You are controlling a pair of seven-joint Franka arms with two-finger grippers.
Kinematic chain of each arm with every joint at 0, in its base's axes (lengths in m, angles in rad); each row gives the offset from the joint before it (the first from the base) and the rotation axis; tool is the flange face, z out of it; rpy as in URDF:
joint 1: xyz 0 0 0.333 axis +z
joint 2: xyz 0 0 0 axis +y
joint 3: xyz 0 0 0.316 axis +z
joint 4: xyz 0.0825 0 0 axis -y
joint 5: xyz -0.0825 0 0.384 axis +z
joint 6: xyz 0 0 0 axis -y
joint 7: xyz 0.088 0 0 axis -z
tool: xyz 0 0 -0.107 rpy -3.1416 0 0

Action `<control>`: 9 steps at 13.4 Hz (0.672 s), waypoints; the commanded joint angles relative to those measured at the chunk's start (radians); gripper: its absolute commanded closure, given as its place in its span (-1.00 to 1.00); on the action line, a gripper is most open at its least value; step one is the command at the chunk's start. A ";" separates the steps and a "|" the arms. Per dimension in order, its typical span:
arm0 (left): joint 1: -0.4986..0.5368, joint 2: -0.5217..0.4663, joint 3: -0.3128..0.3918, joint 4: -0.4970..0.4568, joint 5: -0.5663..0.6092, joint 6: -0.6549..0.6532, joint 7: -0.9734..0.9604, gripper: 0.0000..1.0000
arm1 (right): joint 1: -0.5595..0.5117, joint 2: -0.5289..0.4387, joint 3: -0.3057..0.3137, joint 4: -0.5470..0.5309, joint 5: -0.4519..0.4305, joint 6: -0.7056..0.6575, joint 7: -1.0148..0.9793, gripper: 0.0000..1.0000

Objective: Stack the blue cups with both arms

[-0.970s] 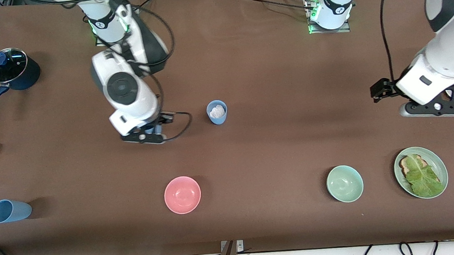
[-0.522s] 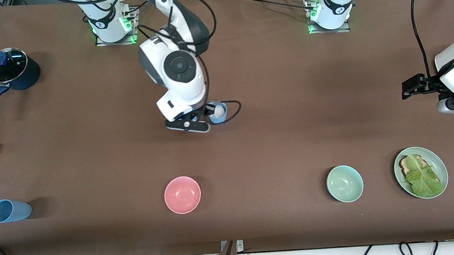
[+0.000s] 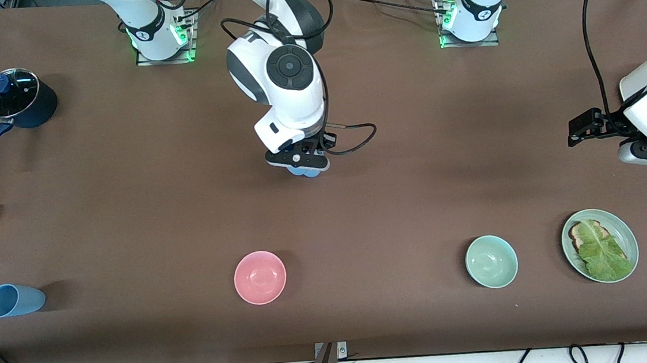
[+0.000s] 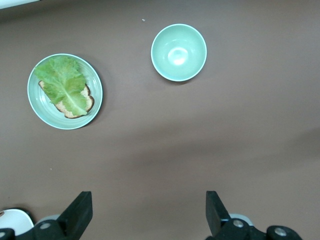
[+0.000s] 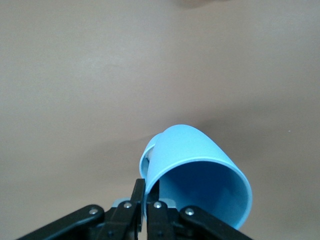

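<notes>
The right gripper is closed on the rim of a blue cup, its wall pinched between the jaws, over the middle of the table. A second cup under it is mostly hidden. A third cup lies on its side near the front corner at the right arm's end. The left gripper waits with jaws wide and empty.

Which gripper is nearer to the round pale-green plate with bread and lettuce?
Left. The left gripper hangs open over bare table near the round pale-green plate with bread and lettuce. The right gripper, shut on a light-blue cup, is over mid-table, well away.
</notes>
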 commanded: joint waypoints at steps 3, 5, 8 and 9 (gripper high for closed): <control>-0.002 -0.008 0.027 -0.046 -0.018 0.097 0.110 -1.00 | 0.022 0.045 -0.005 0.059 0.016 -0.026 0.020 1.00; -0.003 -0.008 0.029 -0.050 -0.012 0.110 0.115 -1.00 | 0.025 0.057 -0.005 0.059 0.016 -0.023 0.025 1.00; -0.005 -0.006 0.030 -0.049 0.066 0.127 0.116 -1.00 | 0.036 0.071 -0.005 0.059 0.016 -0.017 0.046 1.00; -0.005 -0.006 0.030 -0.049 0.067 0.129 0.116 -1.00 | 0.036 0.073 -0.005 0.059 0.016 -0.017 0.045 1.00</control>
